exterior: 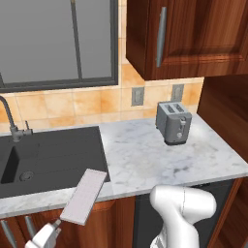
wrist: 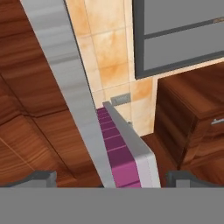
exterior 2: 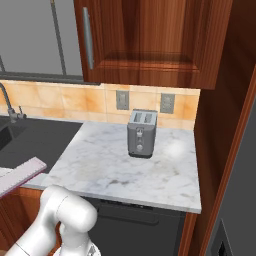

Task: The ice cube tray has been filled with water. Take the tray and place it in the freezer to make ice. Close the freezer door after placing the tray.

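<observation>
Tray: we see the ice cube tray as a thin, flat, pale pinkish-white slab, tilted, raised in front of the counter's front edge and the right part of the sink, with its lower end past the edge and over the cabinet fronts.
Tray, other side: in the right base view the ice cube tray shows as a pale slanted bar at the left edge.
Tray up close: in the hand view the ice cube tray stands edge-on between the fingertips, with a grey-white rim and rows of purple-pink cells.
Hand: we see the gripper with its dark tips spread wide on either side of the tray; whether they press on it we cannot tell.
Hand from the left base view: the gripper sits low, at the tray's lower end.
Counter: the counter is white marble with grey veins, smooth and glossy.
Sink: the sink is a matt black rectangular basin with a curved metal tap.
Toaster: the toaster is a grey two-slot box standing upright near the tiled wall.
Wall: we see orange-beige tiles with two grey outlets.
Cabinets: the upper cabinet is dark red-brown wood with a silver bar handle.
</observation>
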